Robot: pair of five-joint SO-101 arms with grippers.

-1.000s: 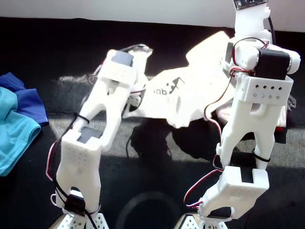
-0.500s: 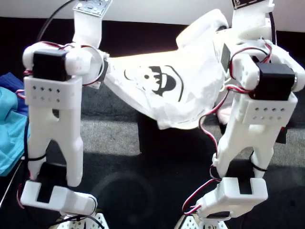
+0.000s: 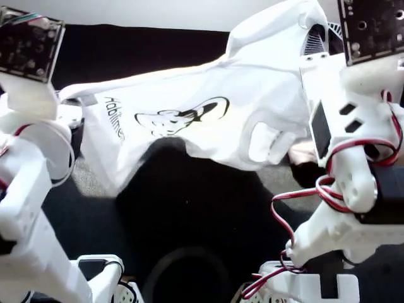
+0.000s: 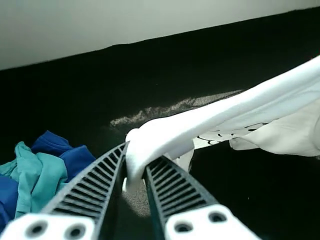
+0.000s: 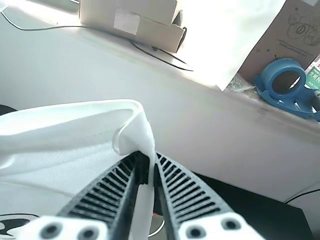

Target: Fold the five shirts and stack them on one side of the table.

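1. The shirt (image 3: pixel 189 120) is no longer left crumpled on the counter (image 3: pixel 189 214). Over the last second it has been lifted and is now held stretched in the air above the counter, between two raised arms.
2. The left claw (image 4: pixel 134 170) is closed narrowly on a bunched corner of the shirt. The right claw (image 5: pixel 146 167) is pinched shut on a rolled edge, higher above the counter.
3. The garment is judged to be at the spreading stage. No fold is seen yet, and the shirt appears ready to be laid flat on the counter.
4. The shirt is made of thin, soft white fabric with a dark printed figure on it. It sags between the two grips, and a fine mesh weave can be seen near the right claw.
5. Both claws are built of white plastic, with black ribbed inner faces.
6. The counter is covered in a matte black surface that looks cloth-like.
7. A heap (image 4: pixel 35 170) of blue and teal shirts is left crumpled on the counter on the left arm's side, still to be folded.
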